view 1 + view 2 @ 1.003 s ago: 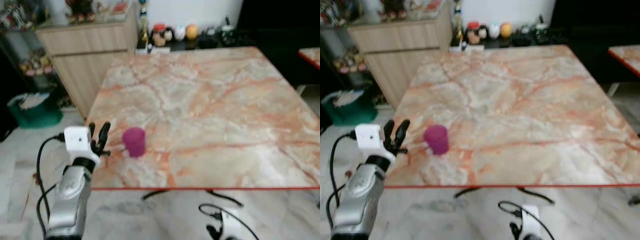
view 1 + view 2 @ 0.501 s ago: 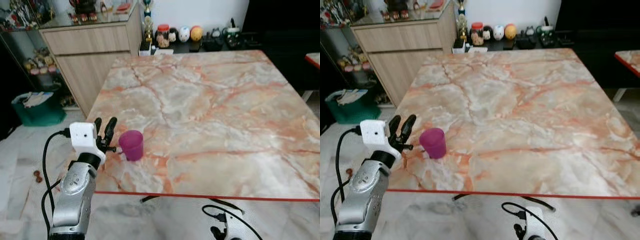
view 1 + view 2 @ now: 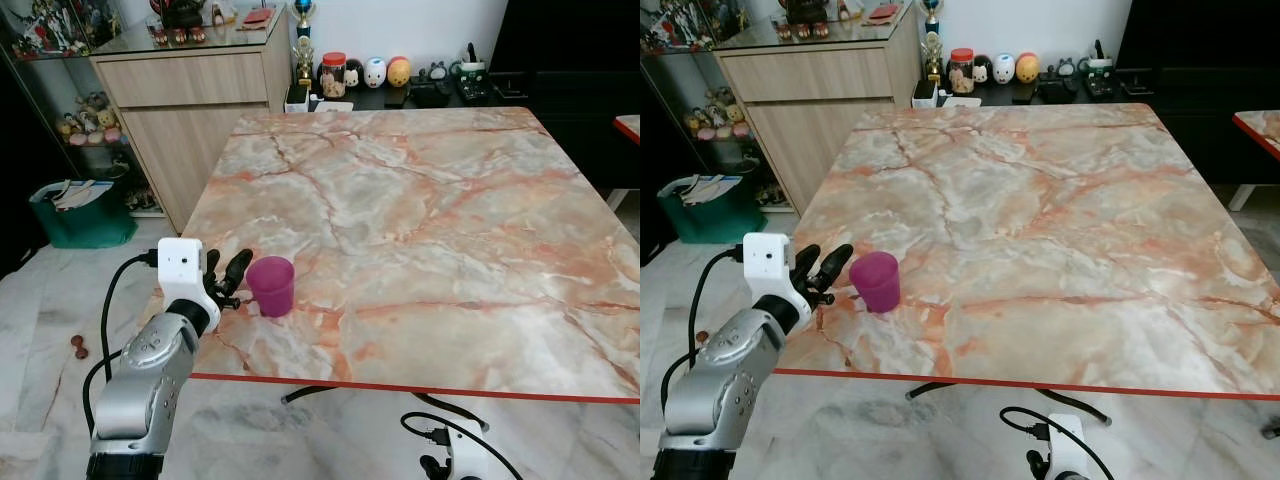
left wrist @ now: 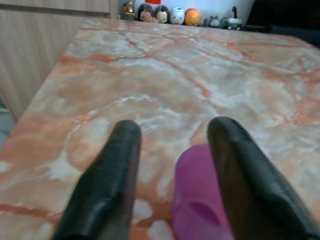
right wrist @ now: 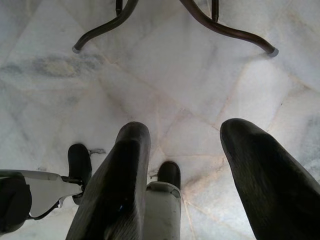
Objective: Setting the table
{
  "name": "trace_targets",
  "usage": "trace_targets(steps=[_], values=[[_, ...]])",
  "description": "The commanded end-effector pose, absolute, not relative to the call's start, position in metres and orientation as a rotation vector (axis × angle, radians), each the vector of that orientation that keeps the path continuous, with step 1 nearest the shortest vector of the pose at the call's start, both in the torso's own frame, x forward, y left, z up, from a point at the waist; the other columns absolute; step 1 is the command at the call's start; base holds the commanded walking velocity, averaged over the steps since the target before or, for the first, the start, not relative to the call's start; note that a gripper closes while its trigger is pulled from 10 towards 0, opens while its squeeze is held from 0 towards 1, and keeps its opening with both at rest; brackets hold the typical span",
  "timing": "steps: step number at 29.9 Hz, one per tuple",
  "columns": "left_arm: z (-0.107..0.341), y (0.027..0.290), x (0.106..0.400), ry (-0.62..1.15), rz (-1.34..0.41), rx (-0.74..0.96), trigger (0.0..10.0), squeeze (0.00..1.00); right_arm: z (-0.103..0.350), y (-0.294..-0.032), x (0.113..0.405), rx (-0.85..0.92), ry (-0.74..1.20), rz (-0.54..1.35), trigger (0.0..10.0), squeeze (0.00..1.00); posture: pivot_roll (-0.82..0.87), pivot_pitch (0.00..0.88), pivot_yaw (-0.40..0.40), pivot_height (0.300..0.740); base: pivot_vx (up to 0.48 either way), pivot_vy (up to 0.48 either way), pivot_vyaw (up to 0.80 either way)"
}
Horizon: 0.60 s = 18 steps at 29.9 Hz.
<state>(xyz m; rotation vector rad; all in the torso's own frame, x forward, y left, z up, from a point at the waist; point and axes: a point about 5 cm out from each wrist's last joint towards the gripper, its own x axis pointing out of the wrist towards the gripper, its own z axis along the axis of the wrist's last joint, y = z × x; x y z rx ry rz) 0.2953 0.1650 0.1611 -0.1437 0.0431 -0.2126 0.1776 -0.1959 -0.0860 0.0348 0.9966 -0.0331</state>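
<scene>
Your left claw [image 3: 228, 277] sits at the near left corner of the table [image 3: 420, 200], its two black fingers [image 4: 107, 185] spread wide with nothing between them. The cup [image 3: 271, 286], a small magenta plastic one, stands upright on the marble just beside the claw, on its right; from the left wrist view it shows through the gap, partly behind the right-hand finger. You can see into its mouth from the head views, and it looks empty. Whether a fingertip touches its wall, I cannot tell. Far beyond the claw, past the table's far edge, a low shelf holds a red-lidded jar [image 3: 333, 74] and a few round figurines [image 3: 387, 72]; what the jar holds is too small to tell. A green bin [image 3: 82, 212] with papers in it stands on the floor off to the claw's left, by the wooden cabinet [image 3: 190, 110]. Your right claw [image 5: 187, 165] hangs low over the pale floor [image 5: 165, 75], its fingers wide apart and empty, the table's legs [image 5: 225, 30] ahead of it.
</scene>
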Motion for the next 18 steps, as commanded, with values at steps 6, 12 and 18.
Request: trace_targets(steps=[6, 12, 18], values=[[0.174, 0.166, 0.303, 0.093, -0.172, -0.154, 10.0, 1.0, -0.086, -0.194, 0.178, 0.031, 1.004, -0.037, 10.0, 0.0, -0.02, 0.0, 0.056, 0.74, 0.0, 0.0, 0.0], [0.176, 0.165, 0.308, 0.143, -0.156, -0.156, 10.0, 0.0, -0.086, -0.194, 0.178, 0.033, 1.005, -0.041, 10.0, 0.0, -0.02, 0.0, 0.059, 0.74, 0.0, 0.0, 0.0], [0.172, 0.163, 0.309, 0.203, -0.147, -0.122, 10.0, 0.0, -0.087, -0.193, 0.178, 0.037, 1.005, -0.045, 10.0, 0.0, -0.03, 0.0, 0.061, 0.74, 0.0, 0.0, 0.0]])
